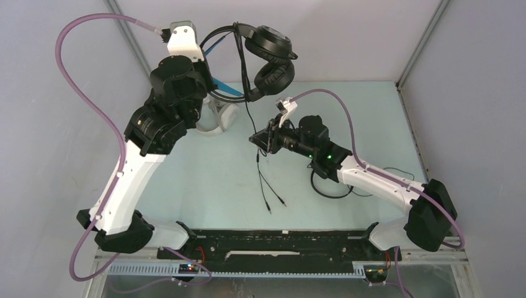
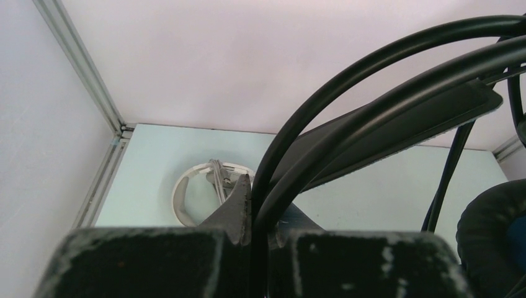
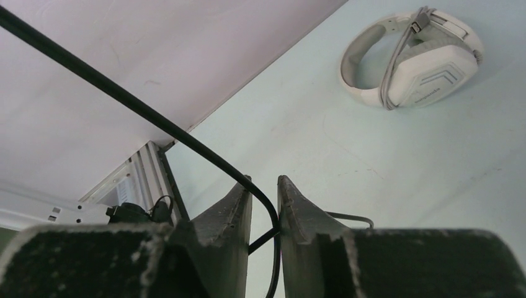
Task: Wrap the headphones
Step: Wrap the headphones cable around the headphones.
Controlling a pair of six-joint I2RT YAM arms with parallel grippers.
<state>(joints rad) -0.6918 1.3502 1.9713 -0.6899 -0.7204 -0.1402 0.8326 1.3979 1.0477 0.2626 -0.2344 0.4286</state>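
Left tool point(image 2: 253, 208) tight, right tool point(image 3: 265, 192) ajar.

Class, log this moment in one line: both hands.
left hand: shut on black headphones, aloft | right hand: jaws parted around their cable | white headphones: on table

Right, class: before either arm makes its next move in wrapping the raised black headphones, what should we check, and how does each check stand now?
1. Left end effector shut on the headband of the black padded over-ear headphones: ok.
2. Headphones lifted off the pale blue table: ok.
3. Their black cable runs between the right end effector jaws: ok.
4. Right jaws clamped on the cable: slightly apart, loose: not ok.
5. Cable free of knots down to the plug ends: cannot tell.
6. White plastic headphones apart from the cable: ok.
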